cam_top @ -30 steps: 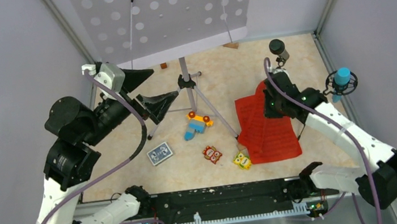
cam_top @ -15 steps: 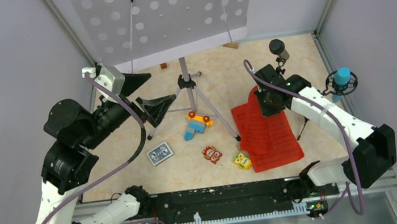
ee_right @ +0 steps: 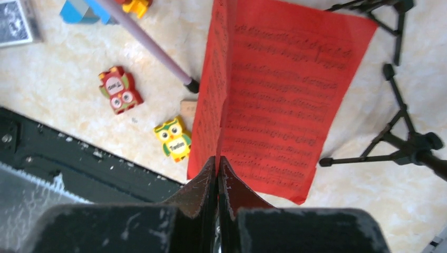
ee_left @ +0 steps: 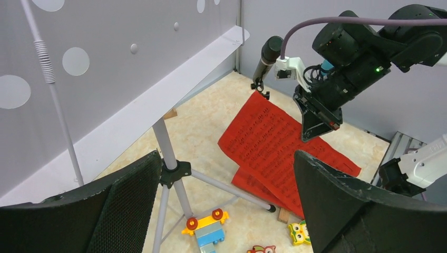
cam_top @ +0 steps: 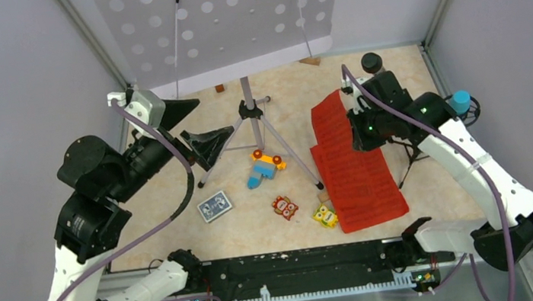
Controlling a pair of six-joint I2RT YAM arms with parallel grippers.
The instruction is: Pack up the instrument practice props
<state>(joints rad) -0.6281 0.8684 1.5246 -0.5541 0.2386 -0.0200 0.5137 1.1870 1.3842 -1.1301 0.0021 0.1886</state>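
Right gripper [ee_right: 217, 158] clamped on thin red printed music sheet [ee_right: 284, 89], centre frame — raised off the table, likely for packing; left gripper [ee_left: 225, 158] jaws apart — empty.

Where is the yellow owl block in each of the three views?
Top external: yellow owl block low centre, at the red music sheets' near-left corner.
Left wrist: bottom edge, below the sheets.
Right wrist: left of centre, left of the sheets.
Shared landmark: the red sheets.

No readable text, owl block [ee_right: 173, 138] label (blurred)
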